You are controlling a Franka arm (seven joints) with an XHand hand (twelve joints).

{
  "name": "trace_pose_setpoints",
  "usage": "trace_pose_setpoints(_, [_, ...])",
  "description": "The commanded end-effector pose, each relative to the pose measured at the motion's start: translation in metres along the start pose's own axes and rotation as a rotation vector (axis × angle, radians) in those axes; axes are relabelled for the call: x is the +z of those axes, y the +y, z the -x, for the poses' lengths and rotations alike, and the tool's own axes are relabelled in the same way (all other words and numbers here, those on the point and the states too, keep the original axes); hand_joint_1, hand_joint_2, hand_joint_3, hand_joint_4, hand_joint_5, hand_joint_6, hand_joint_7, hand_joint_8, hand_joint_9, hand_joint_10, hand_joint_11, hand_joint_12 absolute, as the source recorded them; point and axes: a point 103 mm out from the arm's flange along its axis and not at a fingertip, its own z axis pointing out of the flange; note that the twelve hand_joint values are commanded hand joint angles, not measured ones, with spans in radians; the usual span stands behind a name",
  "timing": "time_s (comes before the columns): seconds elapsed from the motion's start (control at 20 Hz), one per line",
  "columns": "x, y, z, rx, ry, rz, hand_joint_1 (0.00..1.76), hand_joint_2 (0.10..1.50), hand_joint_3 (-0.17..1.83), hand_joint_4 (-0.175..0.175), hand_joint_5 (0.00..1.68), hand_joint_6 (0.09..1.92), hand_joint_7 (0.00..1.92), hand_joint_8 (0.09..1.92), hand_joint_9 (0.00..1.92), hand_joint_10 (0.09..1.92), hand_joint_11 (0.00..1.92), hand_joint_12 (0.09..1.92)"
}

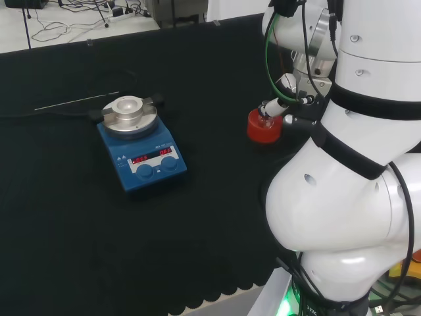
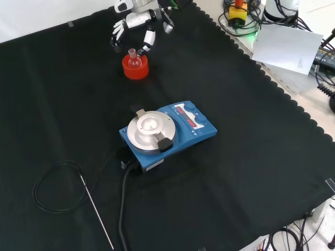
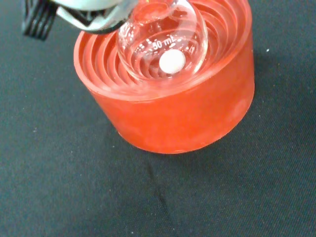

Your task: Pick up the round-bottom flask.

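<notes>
The small clear glass round-bottom flask (image 2: 134, 59) is seated in the red ribbed ring stand (image 2: 135, 68); the robot hand (image 2: 137, 23) is held above it, fingers spread, grasping nothing.

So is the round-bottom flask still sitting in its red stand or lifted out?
Still in: the round-bottom flask rests in the red ribbed stand, neck up.
</notes>
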Motion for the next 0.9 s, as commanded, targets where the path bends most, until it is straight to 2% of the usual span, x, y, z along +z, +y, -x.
trace_pose_setpoints(0.05, [0.0041, 0.0001, -0.0044, -0.006, -0.002, 0.001, 0.89, 0.63, 0.64, -0.047, 0.72, 0.57, 0.28, 0.70, 0.44, 0.69, 0.13, 1.41])
trace_pose_setpoints(0.9, [0.0040, 0.0032, -0.0074, -0.022, -0.012, 0.016, 0.90, 0.62, 0.64, -0.063, 0.78, 0.70, 0.28, 0.70, 0.45, 0.69, 0.14, 1.40])
